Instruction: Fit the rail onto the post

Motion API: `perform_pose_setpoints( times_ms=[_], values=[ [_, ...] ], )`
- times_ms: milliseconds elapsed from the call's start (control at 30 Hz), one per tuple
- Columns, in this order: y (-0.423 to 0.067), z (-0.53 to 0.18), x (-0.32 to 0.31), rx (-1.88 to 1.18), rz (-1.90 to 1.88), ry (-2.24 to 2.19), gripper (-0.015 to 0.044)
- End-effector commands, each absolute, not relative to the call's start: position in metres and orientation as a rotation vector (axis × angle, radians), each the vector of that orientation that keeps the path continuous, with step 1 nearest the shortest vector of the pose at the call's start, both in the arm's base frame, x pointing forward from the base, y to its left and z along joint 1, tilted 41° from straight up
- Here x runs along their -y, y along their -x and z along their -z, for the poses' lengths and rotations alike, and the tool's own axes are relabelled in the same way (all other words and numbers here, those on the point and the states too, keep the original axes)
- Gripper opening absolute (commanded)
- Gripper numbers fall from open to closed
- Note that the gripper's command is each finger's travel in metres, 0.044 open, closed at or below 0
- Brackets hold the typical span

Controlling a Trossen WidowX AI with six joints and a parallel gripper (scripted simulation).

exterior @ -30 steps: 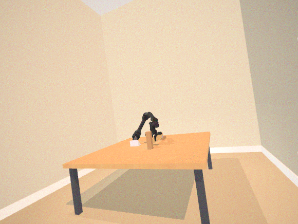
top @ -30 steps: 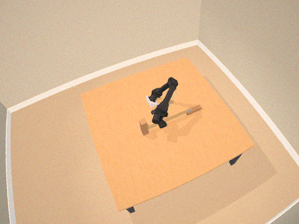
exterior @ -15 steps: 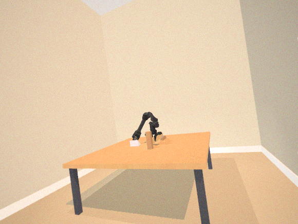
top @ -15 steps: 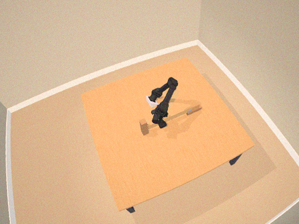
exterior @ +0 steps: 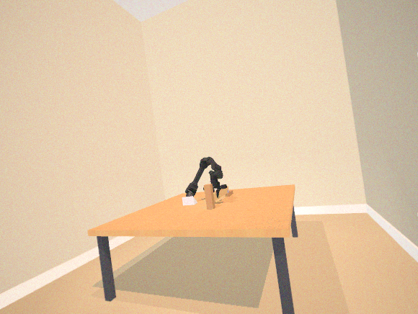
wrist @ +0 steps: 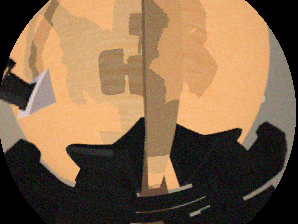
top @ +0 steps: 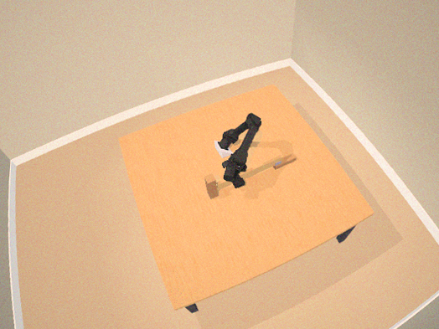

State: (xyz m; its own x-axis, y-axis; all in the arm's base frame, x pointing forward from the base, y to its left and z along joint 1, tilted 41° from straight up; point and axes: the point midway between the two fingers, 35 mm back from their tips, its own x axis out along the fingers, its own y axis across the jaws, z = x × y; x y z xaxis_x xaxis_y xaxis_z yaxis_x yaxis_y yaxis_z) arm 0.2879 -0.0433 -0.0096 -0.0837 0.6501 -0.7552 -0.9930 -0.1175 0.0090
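Observation:
The long wooden rail [top: 261, 168] [wrist: 160, 116] runs from the short wooden post [top: 212, 187] [exterior: 209, 196] to the low footboard block [top: 290, 158], with its far end at the grey bracket [top: 278, 164]. My gripper [top: 237, 182] [exterior: 218, 190] [wrist: 150, 119] is shut on the rail near its post end and holds that end off the table. In the top view the rail's near end lies close against the post. The pegs and holes are too small to make out. In the wrist view the rail runs straight up between my fingers.
The arm's white base [top: 221, 150] [exterior: 189, 201] [wrist: 40, 92] stands on the orange table [top: 229, 251] [exterior: 245, 220] just behind the rail. The arm's dark shadow falls on the table beside the rail.

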Motion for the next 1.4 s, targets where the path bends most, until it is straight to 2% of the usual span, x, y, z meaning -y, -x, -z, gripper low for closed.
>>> perform_pose_setpoints(
  times_ms=[0, 1367],
  values=[
    [-0.2883, 0.0065, 0.043, -0.646, -1.569, 0.714, 0.0],
    [-0.2882, 0.0133, 0.046, -0.646, -1.569, 0.714, 0.0]
  ],
)
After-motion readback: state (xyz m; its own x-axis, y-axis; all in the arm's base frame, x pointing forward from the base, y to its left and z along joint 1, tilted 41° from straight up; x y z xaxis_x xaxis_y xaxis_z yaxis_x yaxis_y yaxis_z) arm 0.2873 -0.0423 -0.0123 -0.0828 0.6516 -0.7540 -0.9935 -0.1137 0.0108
